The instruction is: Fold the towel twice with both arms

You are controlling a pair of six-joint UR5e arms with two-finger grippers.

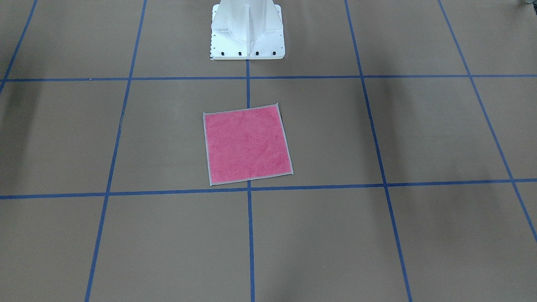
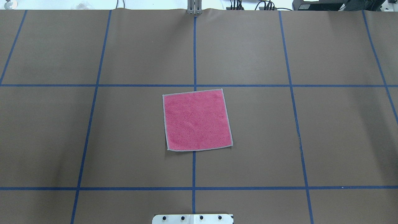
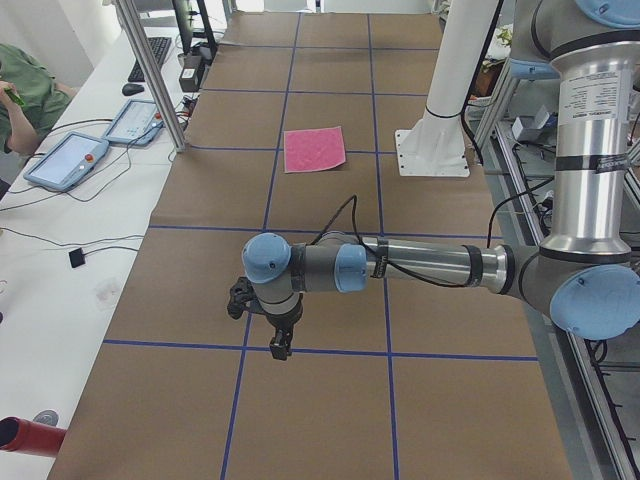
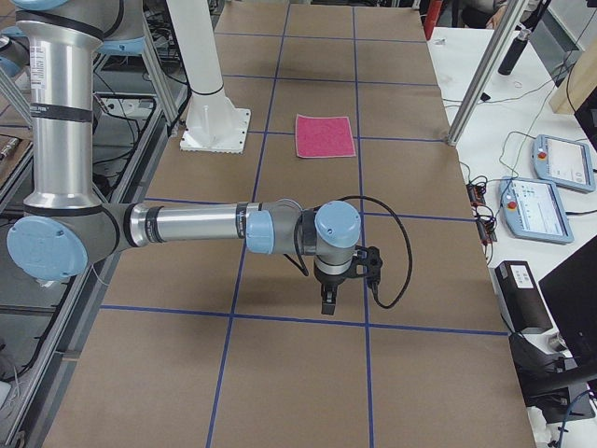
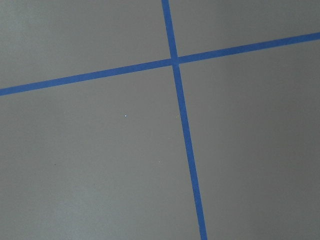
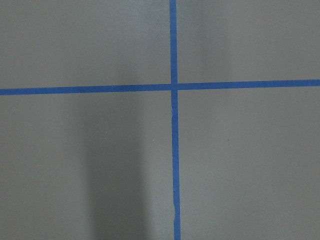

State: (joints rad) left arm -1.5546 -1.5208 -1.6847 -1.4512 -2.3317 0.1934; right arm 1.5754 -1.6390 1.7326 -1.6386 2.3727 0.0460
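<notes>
The towel [image 2: 197, 120] lies flat and unfolded, pink face up with light grey edging, in the middle of the brown table; it also shows in the front-facing view [image 1: 247, 144], the left side view [image 3: 315, 149] and the right side view [image 4: 325, 135]. My left gripper [image 3: 279, 347] hangs over the table far from the towel, seen only in the left side view; I cannot tell if it is open. My right gripper [image 4: 327, 304] hangs likewise, seen only in the right side view; I cannot tell its state. Both wrist views show only bare table with blue tape.
Blue tape lines [image 2: 194, 53] grid the brown table. The white pedestal base [image 1: 247, 31] stands behind the towel. Teach pendants [image 3: 68, 158] and cables lie on the white bench beside the table, where a person [image 3: 20, 100] sits. Aluminium posts [image 4: 480, 75] stand at the table's edge.
</notes>
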